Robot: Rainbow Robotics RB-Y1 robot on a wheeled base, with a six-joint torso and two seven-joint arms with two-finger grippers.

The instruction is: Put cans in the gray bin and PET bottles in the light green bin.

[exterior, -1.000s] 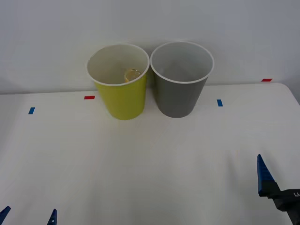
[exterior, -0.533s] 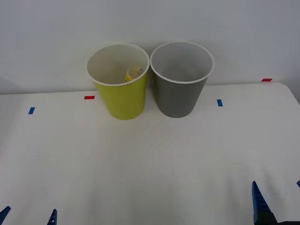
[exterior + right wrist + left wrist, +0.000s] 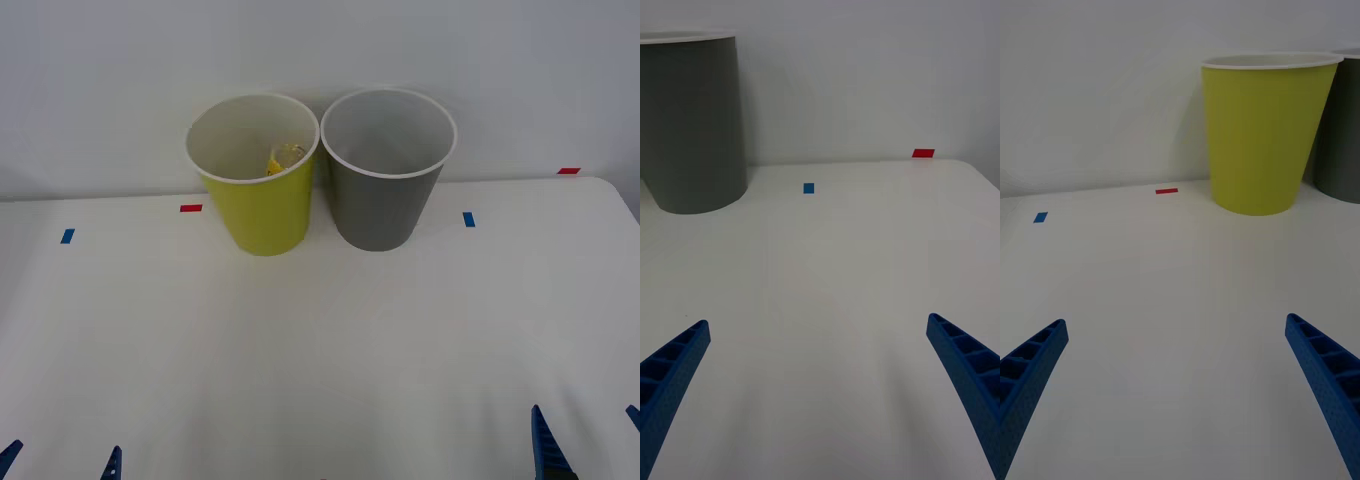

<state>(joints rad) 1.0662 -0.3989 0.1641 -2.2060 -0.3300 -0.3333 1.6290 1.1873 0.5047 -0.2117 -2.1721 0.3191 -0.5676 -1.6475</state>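
Note:
The light green bin (image 3: 255, 205) and the gray bin (image 3: 380, 200) stand upright side by side at the back of the table, almost touching. A PET bottle (image 3: 283, 160) with some yellow label showing lies inside the light green bin against its right wall. No cans are in view. My left gripper (image 3: 60, 462) is open and empty at the near left edge, facing the light green bin (image 3: 1262, 135). At the near right edge my right gripper (image 3: 588, 440) is also open and empty, with the gray bin (image 3: 692, 127) well ahead of it.
The white table (image 3: 320, 350) ends at a pale wall just behind the bins. Small tape marks lie on it: red (image 3: 190, 208) and blue (image 3: 67, 236) on the left, blue (image 3: 468, 219) and red (image 3: 568, 171) on the right.
My right gripper has drawn back and down toward the near right edge. The bottle has shifted inside the light green bin and settled. The left arm has stayed still.

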